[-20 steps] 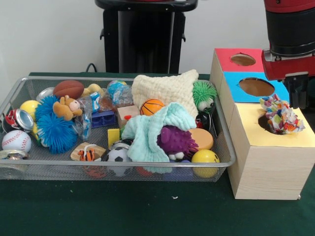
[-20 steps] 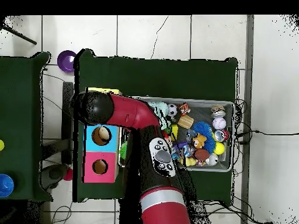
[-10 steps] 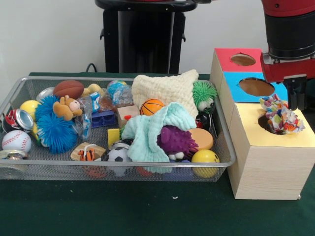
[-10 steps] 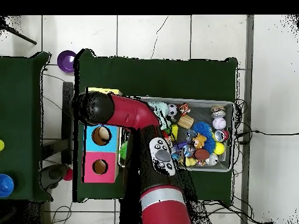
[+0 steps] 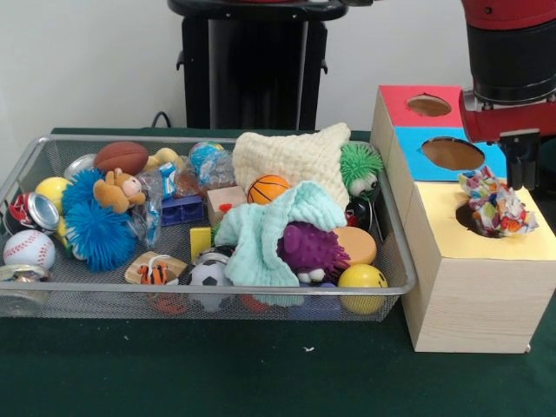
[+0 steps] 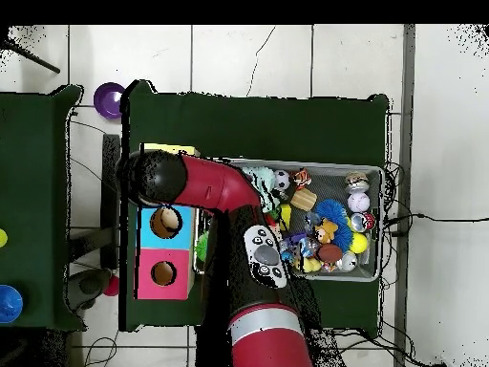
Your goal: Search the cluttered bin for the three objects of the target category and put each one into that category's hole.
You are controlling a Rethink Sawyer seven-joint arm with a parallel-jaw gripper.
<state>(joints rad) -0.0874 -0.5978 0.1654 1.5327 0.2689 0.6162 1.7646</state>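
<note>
The wire mesh bin [image 5: 395, 282] sits on the green table, full of toys: balls, a cream knitted cloth [image 5: 291, 156], a mint cloth [image 5: 261, 230], a purple spiky toy [image 5: 311, 249]. It also shows in the overhead view [image 6: 380, 225]. To its right stand wooden boxes with a red top [image 5: 408, 102], a blue top [image 5: 434, 152] and a yellow top [image 5: 521, 243], each with a hole. A multicoloured cloth [image 5: 495, 207] lies bunched in the yellow box's hole. My gripper [image 5: 521, 165] hangs just above that cloth and does not hold it. In the overhead view the arm [image 6: 205, 183] hides it.
The robot's black pedestal [image 5: 252, 69] stands behind the bin. In the overhead view a purple bowl [image 6: 108, 98] sits beyond the table's corner and a second green table [image 6: 33, 205] lies to the left.
The arm has shifted only slightly above the yellow box. The multicoloured cloth stays in the hole and the bin's contents have not moved.
</note>
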